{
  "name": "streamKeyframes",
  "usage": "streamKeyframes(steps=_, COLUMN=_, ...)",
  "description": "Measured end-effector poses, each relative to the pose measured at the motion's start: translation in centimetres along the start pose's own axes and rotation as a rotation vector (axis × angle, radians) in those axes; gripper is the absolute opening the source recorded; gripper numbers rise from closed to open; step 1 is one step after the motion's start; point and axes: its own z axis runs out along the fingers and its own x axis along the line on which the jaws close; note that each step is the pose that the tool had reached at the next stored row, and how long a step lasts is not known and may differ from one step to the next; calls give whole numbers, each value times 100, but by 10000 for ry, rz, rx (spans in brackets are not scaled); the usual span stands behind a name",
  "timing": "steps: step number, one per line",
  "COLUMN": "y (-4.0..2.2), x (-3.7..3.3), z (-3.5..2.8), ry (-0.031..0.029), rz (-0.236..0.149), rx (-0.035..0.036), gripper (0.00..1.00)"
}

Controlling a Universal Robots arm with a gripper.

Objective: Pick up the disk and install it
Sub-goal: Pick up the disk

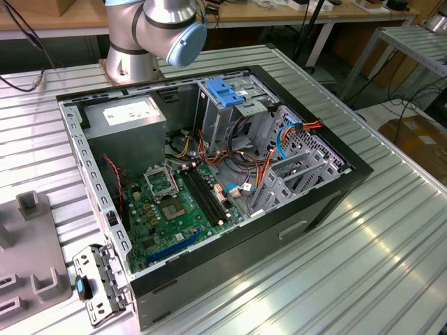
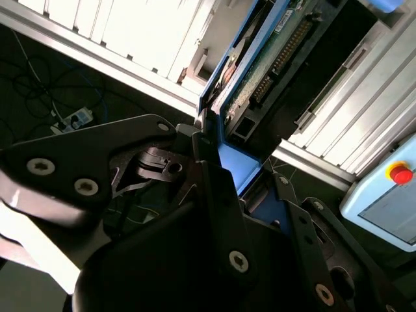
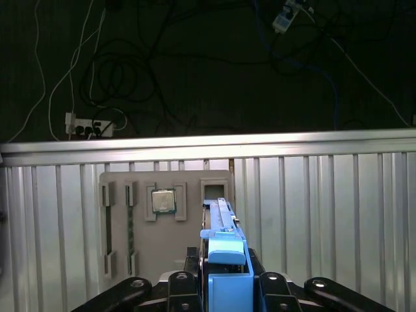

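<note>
The disk (image 3: pixel 224 250) is held edge-on between my gripper's (image 3: pixel 224 286) black fingers (image 3: pixel 185 286), blue side rail facing the camera. It hangs above the ribbed metal table, over a grey fixture tray (image 3: pixel 166 260). In the second wrist view the disk (image 2: pixel 266 65) shows its green circuit-board underside and a blue rail, with the gripper (image 2: pixel 224 172) shut on its near end. The open computer case (image 1: pixel 328 202) lies on its side in the exterior view, its metal drive cage with a blue plastic top (image 1: pixel 227 94) at the far side.
The arm's base (image 1: pixel 140 42) stands behind the case. A grey power-supply box (image 1: pixel 129 115) and a motherboard (image 1: pixel 174 202) sit inside the case. The fixture tray (image 1: pixel 28 244) and a metal bracket (image 1: pixel 98 279) lie at the exterior view's left. A processor chip (image 3: pixel 162 201) rests in the tray. Cables lie on the dark floor.
</note>
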Motion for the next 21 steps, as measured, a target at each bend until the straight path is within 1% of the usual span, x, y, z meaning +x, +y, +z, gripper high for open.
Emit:
streamKeyframes(steps=6, y=-1, x=1, z=-52, ry=1, rz=0, rx=-2, gripper=37)
streamKeyframes(steps=21, y=-2, x=3, z=-139, ry=1, rz=0, rx=-10, gripper=37)
